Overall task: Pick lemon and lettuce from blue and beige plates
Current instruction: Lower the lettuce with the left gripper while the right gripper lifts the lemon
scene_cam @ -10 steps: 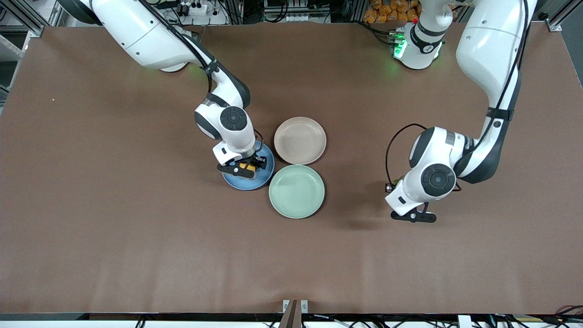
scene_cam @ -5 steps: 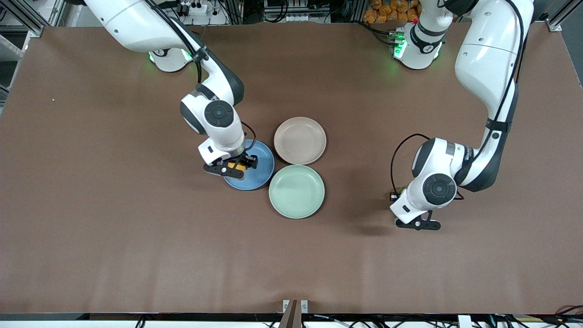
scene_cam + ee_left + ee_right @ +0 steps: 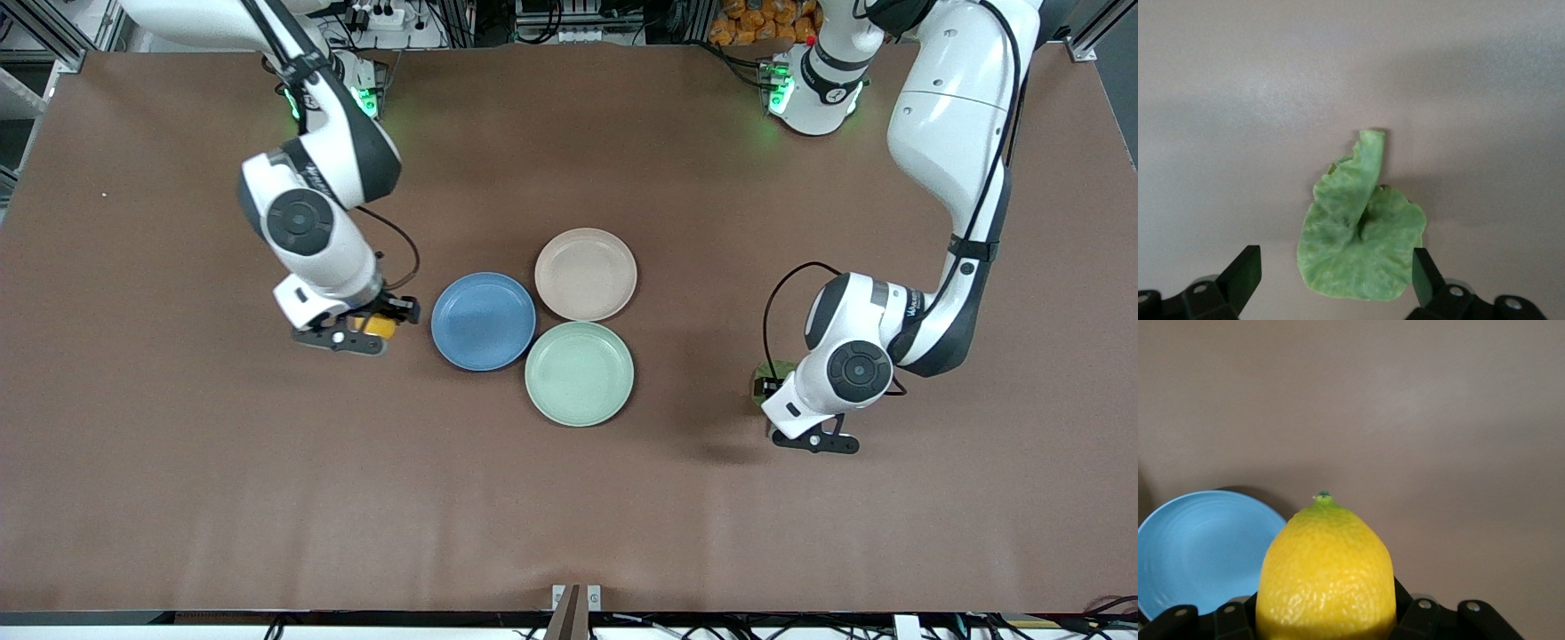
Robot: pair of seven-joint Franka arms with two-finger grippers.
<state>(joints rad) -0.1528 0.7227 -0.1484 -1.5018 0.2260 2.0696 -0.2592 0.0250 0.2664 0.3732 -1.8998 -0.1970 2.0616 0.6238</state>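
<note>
Both plates emptied already: blue plate (image 3: pixel 483 321) and beige plate (image 3: pixel 586 274) bare, mint-green plate (image 3: pixel 579 373) bare too, all three touching in a cluster mid-table (image 3: pixel 569 498). Lemon (image 3: pixel 371 325) clamped in the right pincer (image 3: pixel 356 333), up over bare table just beside the blue plate, toward the right arm's end; in the right wrist view, lemon (image 3: pixel 1326 577) filling the grip with the blue plate (image 3: pixel 1201 550) alongside. Lettuce (image 3: pixel 1361 237) lying flat on the table well apart from the blue plate, toward the left arm's end, under the left pincer (image 3: pixel 813 442); only a green edge of the lettuce (image 3: pixel 769 373) peeking out in the front view. Left pincer (image 3: pixel 1335 280) spread wide, gripping nothing, fingers either side of the leaf. Judged nearly finished: lemon probably only left to set down. Right arm bent at the elbow, wrist angled downward; left arm folded low, wrist close above the table.
</note>
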